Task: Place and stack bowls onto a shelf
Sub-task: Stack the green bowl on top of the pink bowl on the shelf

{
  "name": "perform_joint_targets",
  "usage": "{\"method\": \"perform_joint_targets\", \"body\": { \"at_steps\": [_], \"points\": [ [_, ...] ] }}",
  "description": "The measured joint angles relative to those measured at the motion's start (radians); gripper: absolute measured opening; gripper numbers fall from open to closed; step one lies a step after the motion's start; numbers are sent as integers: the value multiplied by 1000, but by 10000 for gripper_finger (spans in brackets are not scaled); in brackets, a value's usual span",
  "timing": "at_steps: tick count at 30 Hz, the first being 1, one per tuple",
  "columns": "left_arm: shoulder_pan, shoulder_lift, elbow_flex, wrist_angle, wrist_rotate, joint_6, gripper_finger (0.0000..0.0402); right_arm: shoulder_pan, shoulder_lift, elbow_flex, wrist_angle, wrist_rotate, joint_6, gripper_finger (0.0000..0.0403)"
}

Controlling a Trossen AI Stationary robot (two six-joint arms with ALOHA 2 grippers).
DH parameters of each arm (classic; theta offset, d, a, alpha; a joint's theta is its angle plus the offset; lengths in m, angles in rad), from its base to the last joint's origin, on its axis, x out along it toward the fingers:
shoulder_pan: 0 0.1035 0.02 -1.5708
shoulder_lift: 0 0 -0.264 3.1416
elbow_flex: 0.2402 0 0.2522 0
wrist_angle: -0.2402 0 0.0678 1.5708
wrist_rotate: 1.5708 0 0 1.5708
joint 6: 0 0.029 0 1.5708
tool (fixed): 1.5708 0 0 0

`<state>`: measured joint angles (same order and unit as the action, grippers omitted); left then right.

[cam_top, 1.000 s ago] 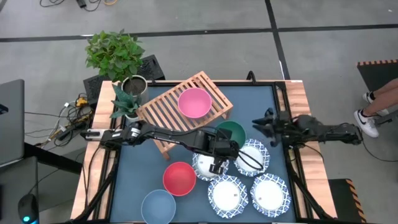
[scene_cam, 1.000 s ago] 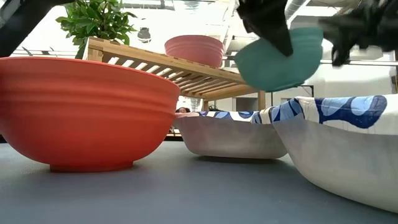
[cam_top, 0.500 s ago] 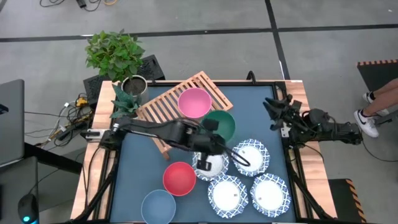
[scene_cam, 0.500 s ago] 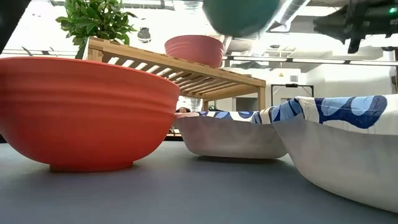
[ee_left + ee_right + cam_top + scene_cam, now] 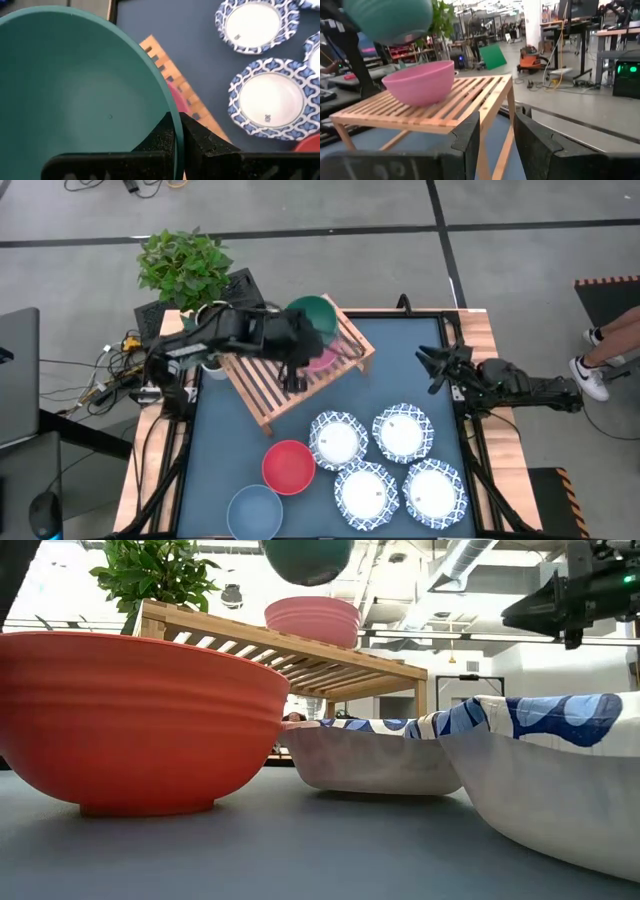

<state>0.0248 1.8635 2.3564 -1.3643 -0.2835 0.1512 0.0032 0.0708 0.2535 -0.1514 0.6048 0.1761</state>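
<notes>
The left tool (image 5: 177, 131) pinches the green bowl's (image 5: 312, 320) rim and holds it in the air above the pink bowl (image 5: 323, 360) on the shelf (image 5: 272, 375). The right tool (image 5: 432, 367), fingers spread, waits well apart from the shelf at the bench (image 5: 410, 350) edge.

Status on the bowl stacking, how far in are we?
Done: the pink bowl sits on the shelf. In hand: the left hand is shut on the rim of the green bowl, held in the air above the pink one. Left: the red bowl, grey-blue bowl and four white dishes on the table. The right hand waits open at the table's right edge.
</notes>
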Motion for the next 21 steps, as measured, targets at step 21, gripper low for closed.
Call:
{"method": "perform_joint_targets", "body": {
  "at_steps": [21],
  "points": [
    [48, 17, -56, -45, 70, 41, 0, 0, 0, 2, -32, -1, 0, 144]
  ]
}}
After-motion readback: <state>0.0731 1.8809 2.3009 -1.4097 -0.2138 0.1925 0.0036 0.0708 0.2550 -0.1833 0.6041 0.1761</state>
